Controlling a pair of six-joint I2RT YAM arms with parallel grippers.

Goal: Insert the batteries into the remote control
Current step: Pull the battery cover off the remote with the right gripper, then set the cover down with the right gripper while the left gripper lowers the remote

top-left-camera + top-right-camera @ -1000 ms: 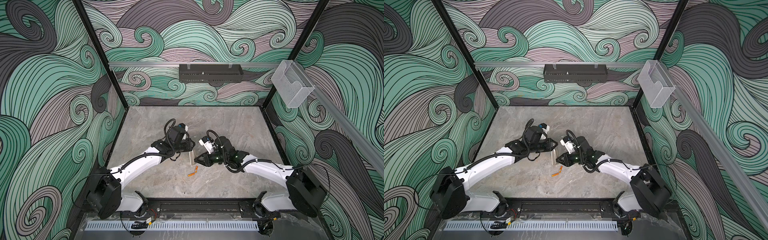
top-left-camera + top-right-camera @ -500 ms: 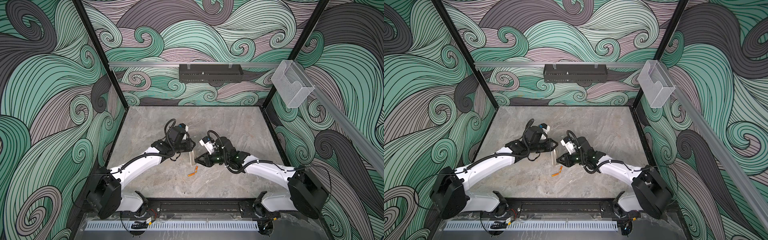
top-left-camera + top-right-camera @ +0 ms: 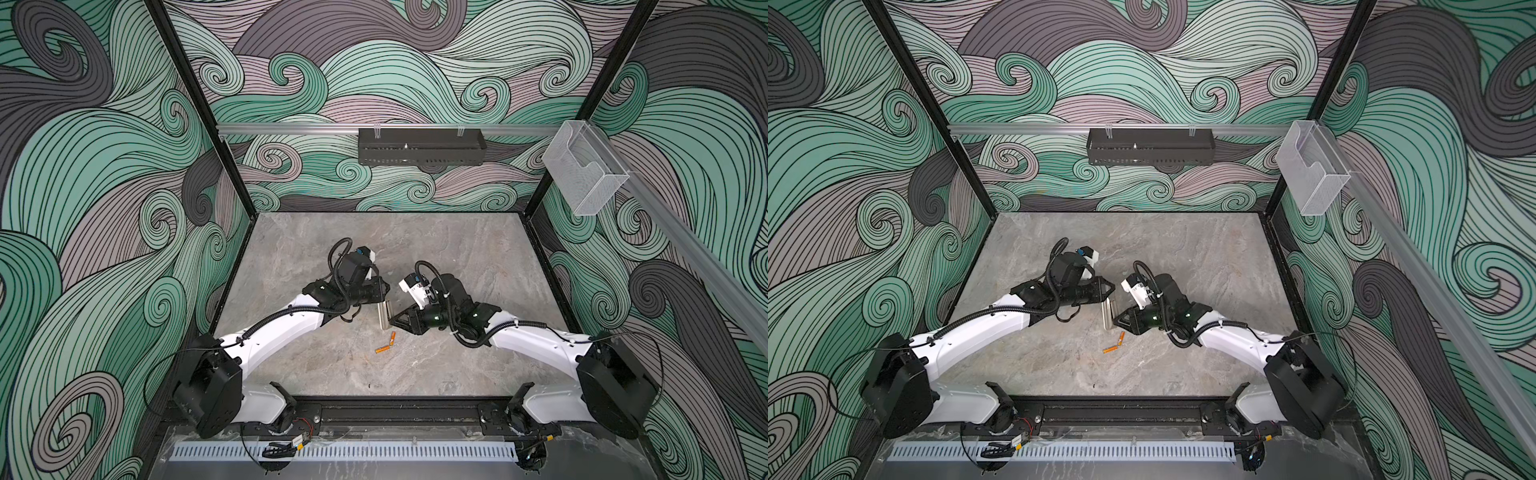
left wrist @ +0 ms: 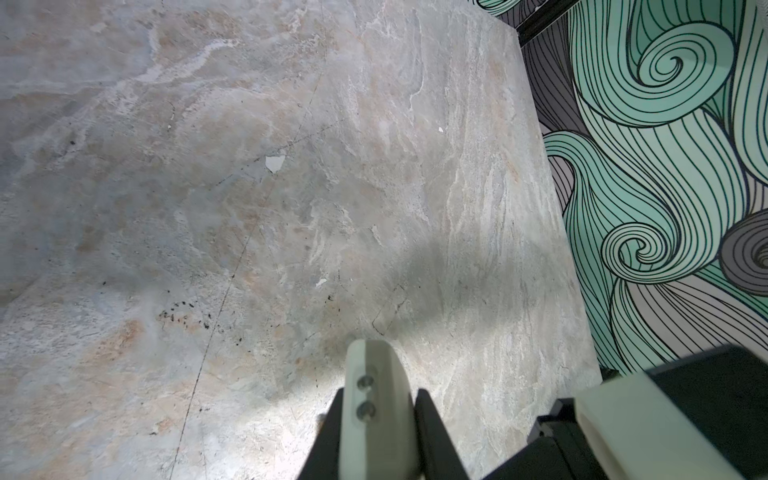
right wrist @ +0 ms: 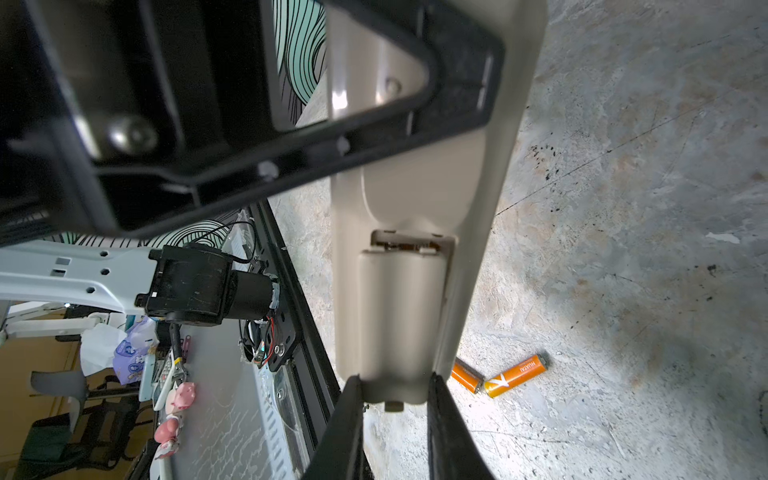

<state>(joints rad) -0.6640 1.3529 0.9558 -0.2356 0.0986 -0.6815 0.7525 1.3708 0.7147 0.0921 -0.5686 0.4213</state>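
The remote control hangs on edge well above the table, held at both ends. My left gripper is shut on its far end. My right gripper is shut on the near end, its fingers on either side of the battery cover. The remote's pale back faces the right wrist camera. A narrow gap shows at the cover's inner edge. Two orange batteries lie loose on the table just in front of the remote, end to end at an angle.
A black rail runs along the table's front edge, between the two arm bases. A black tray hangs on the back wall and a white mesh box on the right wall. Patterned walls close in both sides.
The right arm has barely moved. Both grips and the batteries stay as they were.
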